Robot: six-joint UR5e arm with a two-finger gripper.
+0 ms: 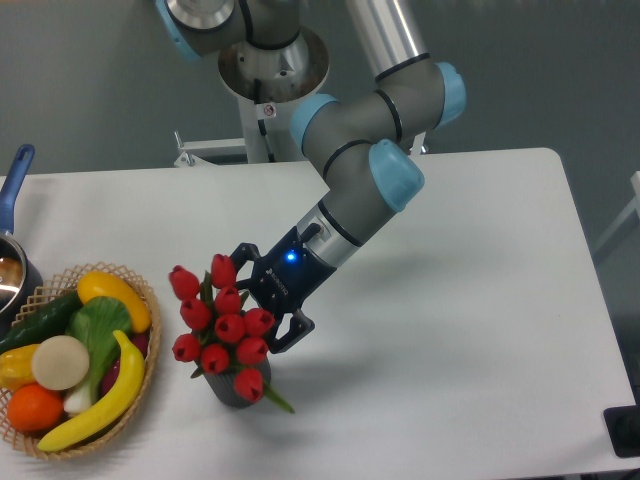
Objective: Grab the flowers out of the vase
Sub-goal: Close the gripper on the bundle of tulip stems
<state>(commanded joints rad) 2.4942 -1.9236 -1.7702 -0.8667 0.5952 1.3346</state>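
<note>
The flowers (222, 325), a bunch of red tulip buds with green leaves, stand in the vase (238, 388), a small dark grey cup near the table's front left. My gripper (262, 298) reaches in from the right at bud height. Its jaws are spread, with one black finger (243, 254) above the bunch's top right and the other finger (296, 328) at its lower right. The fingertips are partly hidden behind the buds. I cannot tell whether they touch the buds. The bunch still sits in the vase.
A woven basket (140, 385) with toy fruit and vegetables, among them a banana (105, 400) and an orange (36, 408), stands just left of the vase. A pot with a blue handle (16, 175) is at the far left edge. The robot base (272, 70) is at the back.
</note>
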